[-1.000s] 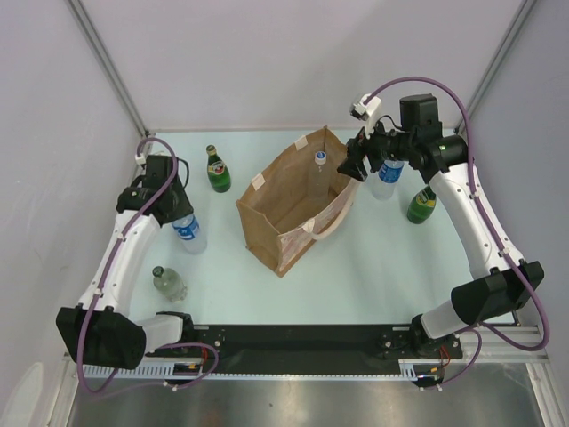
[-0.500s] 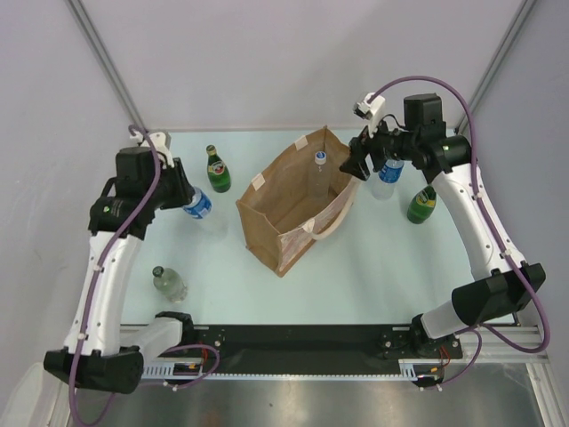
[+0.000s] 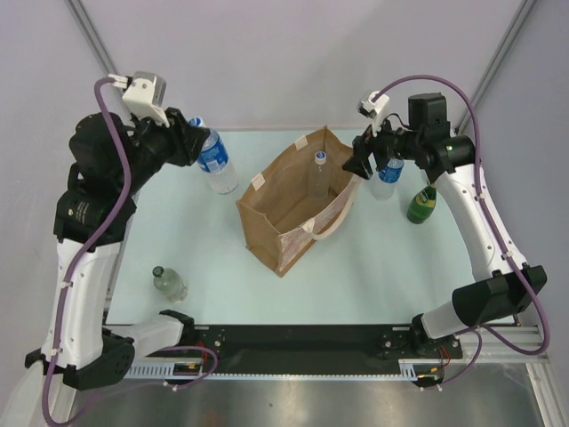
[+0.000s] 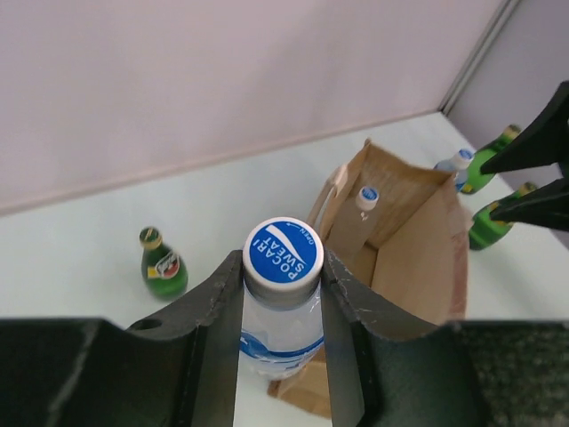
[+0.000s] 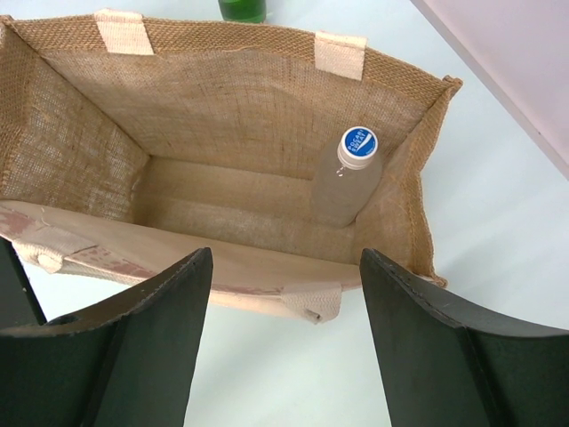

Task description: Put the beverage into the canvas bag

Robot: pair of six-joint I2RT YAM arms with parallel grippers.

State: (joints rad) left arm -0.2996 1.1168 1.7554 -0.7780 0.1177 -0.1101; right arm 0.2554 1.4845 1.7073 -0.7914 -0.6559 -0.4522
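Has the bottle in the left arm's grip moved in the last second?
Yes. The blue-capped bottle, clamped in the left end effector, has moved away from the clear bottle, toward the back wall.

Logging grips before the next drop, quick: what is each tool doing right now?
Left tool: shut on the blue-capped bottle.
Right tool: open, holding nothing.

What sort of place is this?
Probably a lab robot cell: plain walls and metal corner posts enclose a pale tabletop, with the left arm and right arm bolted along its edge.
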